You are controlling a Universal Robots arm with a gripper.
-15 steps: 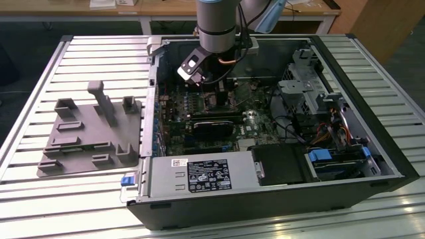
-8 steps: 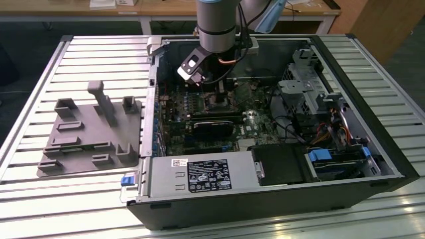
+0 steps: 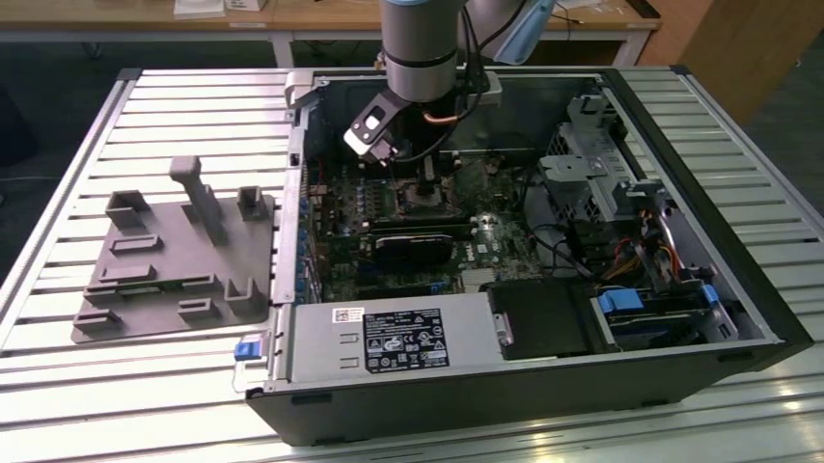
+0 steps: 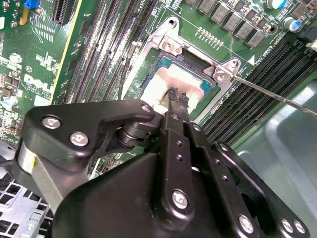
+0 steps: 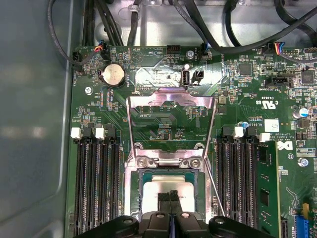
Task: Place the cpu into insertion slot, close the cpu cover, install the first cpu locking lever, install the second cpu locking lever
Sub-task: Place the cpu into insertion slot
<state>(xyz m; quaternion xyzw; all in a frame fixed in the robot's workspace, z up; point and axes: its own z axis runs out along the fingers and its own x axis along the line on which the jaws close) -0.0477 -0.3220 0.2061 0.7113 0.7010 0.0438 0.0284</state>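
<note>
The cpu point(image 5: 157, 184) lies flat in the insertion slot point(image 5: 132, 194), its dull silver face point(image 4: 161, 79) up inside the silvery rim point(image 4: 166, 39). My gripper point(image 5: 172, 196) is shut, and its black fingertips point(image 4: 177, 96) meet over the middle of the chip's face. Whether they touch it I cannot tell. The cpu cover point(image 5: 148, 99), a thin silvery frame with a square window, stands swung open away from the socket. A thin wire lever point(image 5: 214, 183) runs raised along one side of the socket point(image 4: 277, 96). In the exterior view the gripper point(image 3: 423, 183) reaches down into the open case.
Black memory slots point(image 5: 94, 183) flank the socket on both sides. Cables point(image 5: 237, 29) run along the case wall beyond the board. A black graphics card point(image 3: 412, 246) and drive cages point(image 3: 605, 174) crowd the case point(image 3: 515, 395). A grey fixture plate point(image 3: 180, 260) lies at the exterior view's left.
</note>
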